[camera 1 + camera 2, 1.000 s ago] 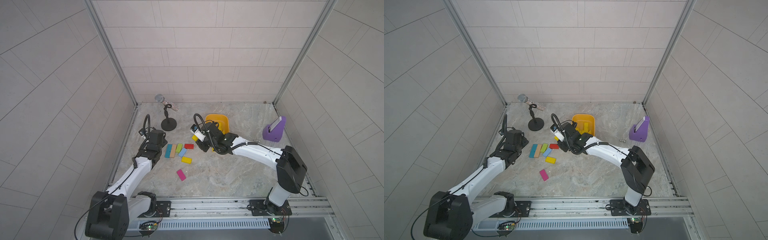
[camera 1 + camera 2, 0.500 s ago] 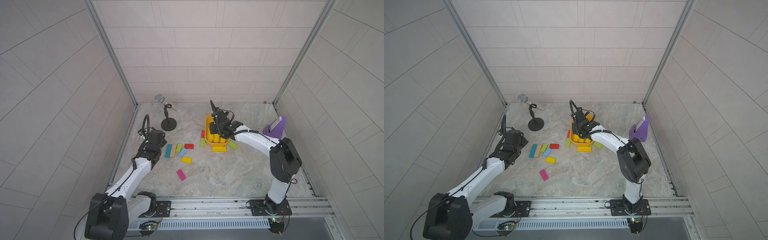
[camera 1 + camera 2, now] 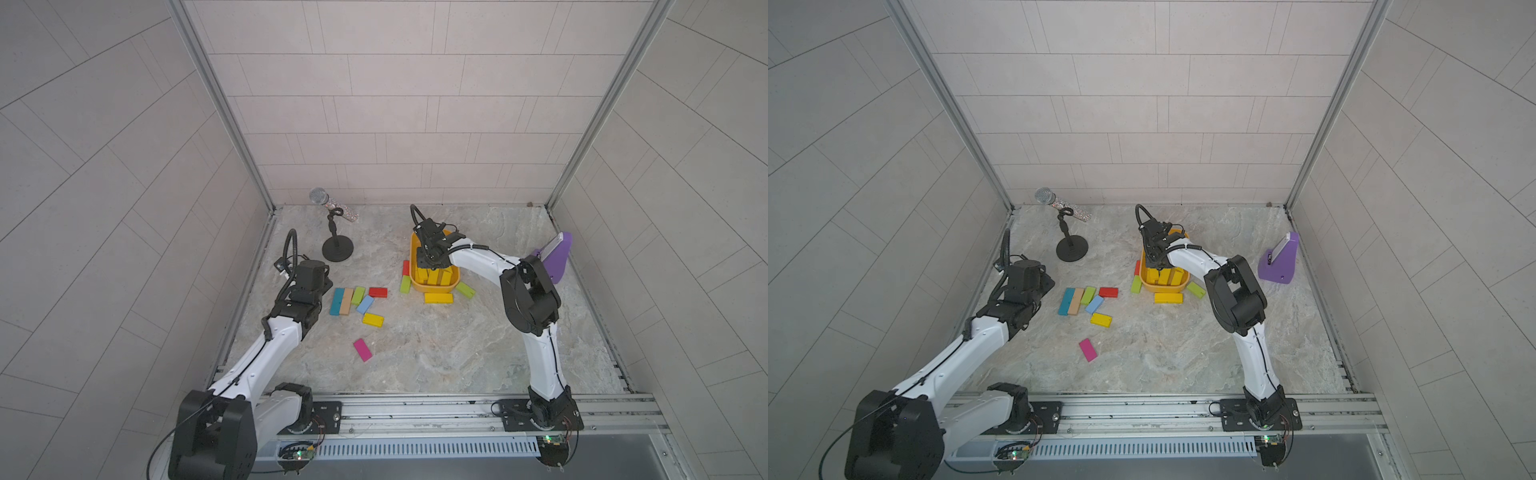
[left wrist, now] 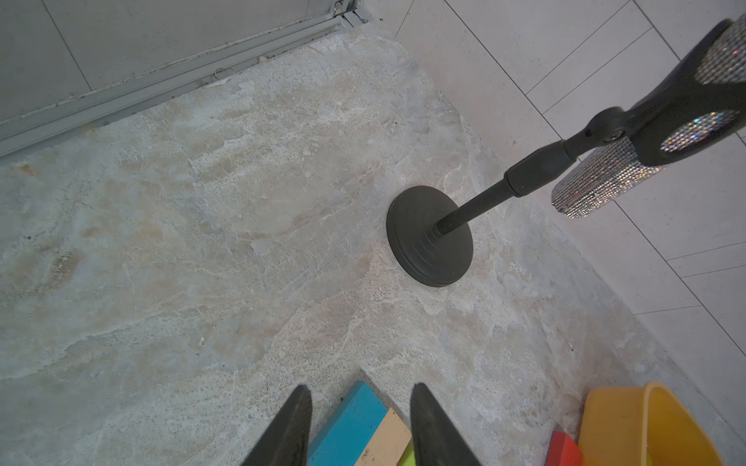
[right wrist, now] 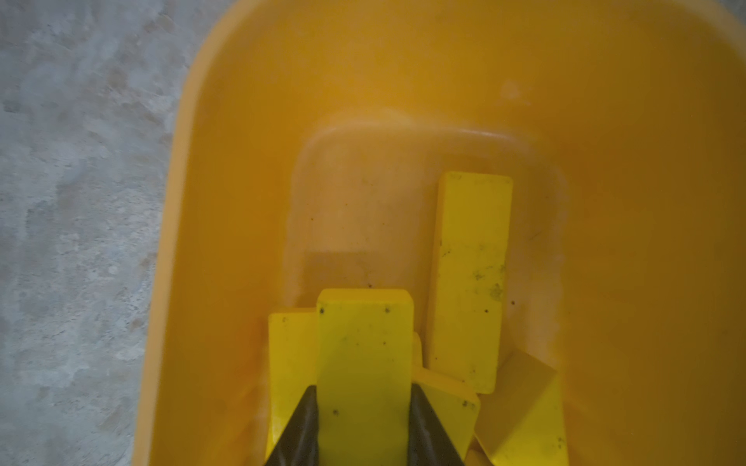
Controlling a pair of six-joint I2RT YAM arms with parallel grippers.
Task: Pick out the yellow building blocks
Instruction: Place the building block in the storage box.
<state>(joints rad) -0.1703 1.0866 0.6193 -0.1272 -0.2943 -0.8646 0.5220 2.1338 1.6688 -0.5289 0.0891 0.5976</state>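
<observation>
While the right arm is busy at the far side, we start nearest the rail, where a pink block [image 3: 363,349] lies alone. Just past it sits a short yellow block [image 3: 372,319], loose on the floor.

Beyond that runs the mixed row [image 3: 348,301] of teal, tan, lime, blue and red, none of it ours. The left gripper [image 4: 360,386] hovers at the row's teal end, its jaws a narrow gap apart with nothing pinched between them. The short yellow block lies rail-ward of it, and we judge this arm the nearer one for that piece.

Farther on, a long yellow bar [image 3: 438,298] rests just beside the near wall of the orange tub [image 3: 432,288]. Its long axis lies parallel to that wall, and lime-green bars [image 3: 465,289] lie to either side.

Inside the tub, several yellow blocks [image 3: 434,275] lean together. The right gripper [image 5: 363,386] reaches down among them, clamped on a held yellow block [image 5: 365,343]. That block's long axis runs out ahead along the fingers. It hangs over the tub's interior, so we judge the coming move needs only a release. After that, the long bar lies straight rail-ward of this hand.

Farthest back stand the microphone stand [image 3: 337,249] and the purple holder [image 3: 555,259].
</observation>
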